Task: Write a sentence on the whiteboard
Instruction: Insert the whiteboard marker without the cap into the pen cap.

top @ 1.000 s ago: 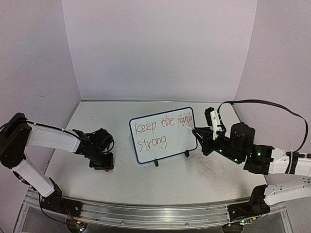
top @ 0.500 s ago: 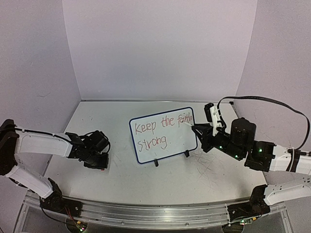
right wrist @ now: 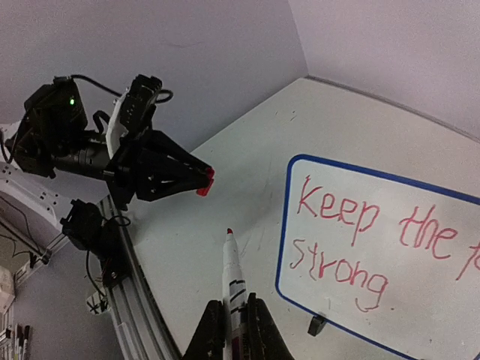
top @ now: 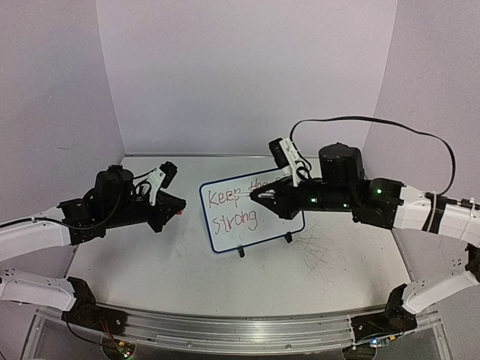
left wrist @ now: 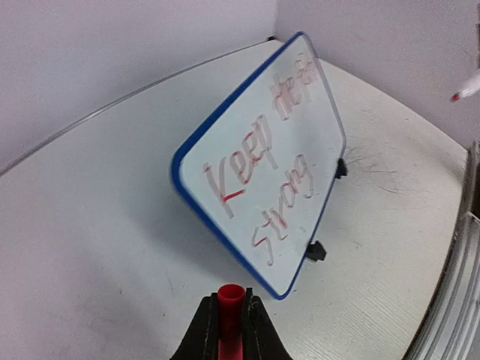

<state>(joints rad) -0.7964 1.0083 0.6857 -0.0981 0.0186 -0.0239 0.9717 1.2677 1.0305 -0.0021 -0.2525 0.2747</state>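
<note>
Tabletop (top: 322,262) scratched; left end effector (top: 178,204) pinches probable red cap (left wrist: 232,296), right end effector (right wrist: 234,304) marker (right wrist: 233,266).

The white table (top: 187,270) was scuffed, with a dense patch of grey scratch marks (top: 324,251) on its right half. Pale purple walls (top: 247,75) closed three sides, and a metal rail (top: 225,330) ran along the near edge. A red-tipped white marker (right wrist: 234,281) hung above the table, as did a small red cap (left wrist: 231,304), probably its own.

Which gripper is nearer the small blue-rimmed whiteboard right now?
Right. The right gripper, holding a white marker, hangs before the blue-rimmed whiteboard face; the left gripper, pinching a red cap, sits off its left edge.
</note>
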